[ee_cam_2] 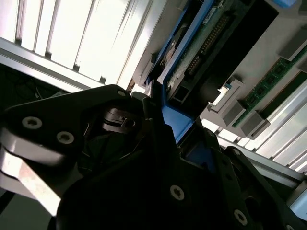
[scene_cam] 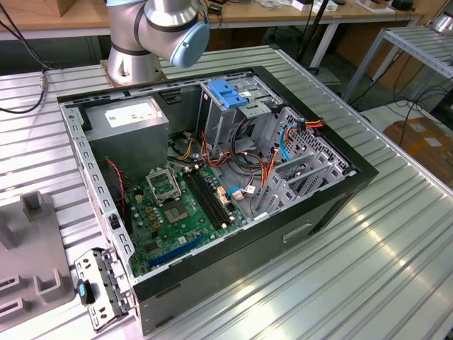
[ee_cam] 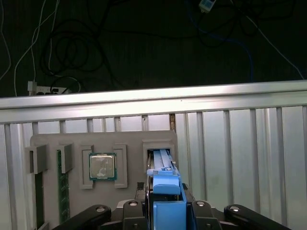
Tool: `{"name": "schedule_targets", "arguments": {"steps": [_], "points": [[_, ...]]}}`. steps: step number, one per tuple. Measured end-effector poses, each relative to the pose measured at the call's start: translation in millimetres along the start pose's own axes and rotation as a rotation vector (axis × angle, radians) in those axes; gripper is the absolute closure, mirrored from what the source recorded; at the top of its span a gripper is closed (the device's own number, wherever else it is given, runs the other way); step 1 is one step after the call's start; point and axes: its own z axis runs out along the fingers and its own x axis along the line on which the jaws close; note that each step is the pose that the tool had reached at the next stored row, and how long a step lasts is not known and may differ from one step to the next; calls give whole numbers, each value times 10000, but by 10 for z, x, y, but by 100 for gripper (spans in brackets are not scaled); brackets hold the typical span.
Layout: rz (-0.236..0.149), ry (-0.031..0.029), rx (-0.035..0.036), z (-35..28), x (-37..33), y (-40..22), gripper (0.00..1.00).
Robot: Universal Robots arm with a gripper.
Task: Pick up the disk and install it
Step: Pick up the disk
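Note:
In the first wrist view my gripper [ee_cam: 166, 203] is closed around the disk [ee_cam: 165, 179], whose blue carrier rail sits between the dark fingers [ee_cam: 145, 199]. The disk stands on edge, reaching from the fingers to a slot in the grey holder tray [ee_cam: 43, 211]. The second wrist view shows the disk [ee_cam_2: 204, 40] from its underside, with a green circuit board and blue rail, running out from the black gripper [ee_cam_2: 168, 122]. I cannot tell whether the disk still rests in its slot.
The tray also holds a processor chip [ee_cam: 102, 166] and memory sticks [ee_cam: 60, 179]. In the exterior view the open computer case [scene_cam: 333, 205] lies on a ribbed metal table [scene_cam: 368, 269], with a blue latch [scene_cam: 228, 93] atop the drive cage and the arm's base [scene_cam: 159, 32] behind it.

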Motion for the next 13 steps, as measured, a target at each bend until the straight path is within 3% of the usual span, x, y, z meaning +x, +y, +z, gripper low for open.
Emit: {"name": "schedule_targets", "arguments": {"steps": [4, 13], "points": [[-291, 2, -2, 1, 1, 0, 63], [-485, 5, -6, 0, 2, 0, 63]]}}
